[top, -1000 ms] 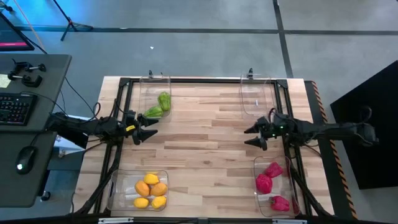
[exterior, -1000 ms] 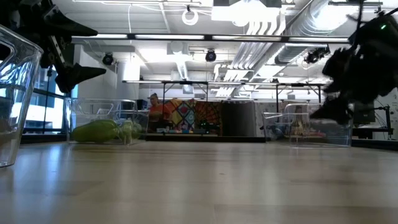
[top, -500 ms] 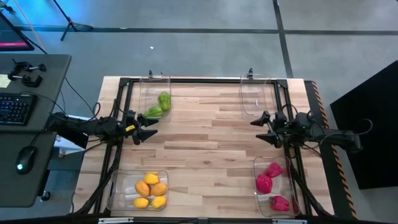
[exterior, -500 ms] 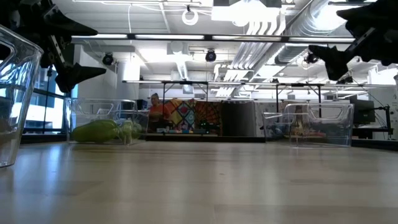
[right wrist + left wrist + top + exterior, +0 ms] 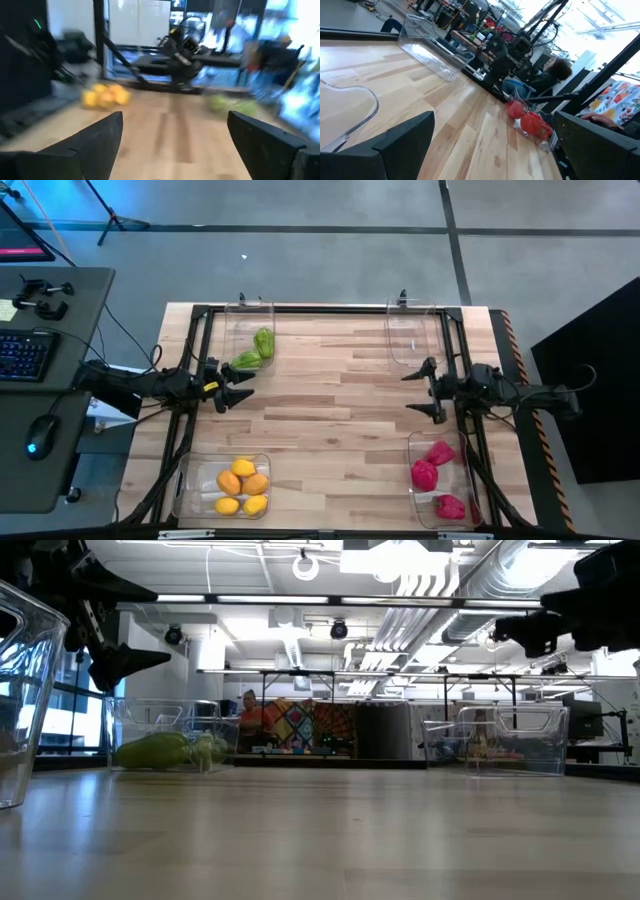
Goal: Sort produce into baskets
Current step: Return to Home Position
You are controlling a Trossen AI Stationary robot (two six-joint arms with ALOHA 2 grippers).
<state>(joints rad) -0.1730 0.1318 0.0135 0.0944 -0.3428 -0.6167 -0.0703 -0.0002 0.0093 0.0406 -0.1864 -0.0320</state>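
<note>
My left gripper (image 5: 236, 391) stands open above the table's left side, near the far-left basket (image 5: 249, 316), which holds green produce (image 5: 257, 348). My right gripper (image 5: 411, 394) stands open above the right side, between the empty far-right basket (image 5: 413, 337) and the near-right basket (image 5: 456, 480) with magenta-red produce (image 5: 432, 470). Yellow and orange produce (image 5: 243, 485) lies in the near-left basket (image 5: 190, 485). Both grippers hang high in the low view, the left (image 5: 128, 622) and the right (image 5: 523, 632), with nothing between their fingers.
A black frame (image 5: 330, 308) runs along the table's far edge and down both sides. Bare wooden tabletop (image 5: 330, 410) lies between the four baskets. A desk with keyboard and mouse (image 5: 35, 360) stands left of the table. People sit in the room beyond (image 5: 248, 712).
My right gripper has risen and drawn back a little toward the table's right edge, rolling about its own line so that its fingers now stand apart across the table's depth. The left arm and all produce have kept still.
</note>
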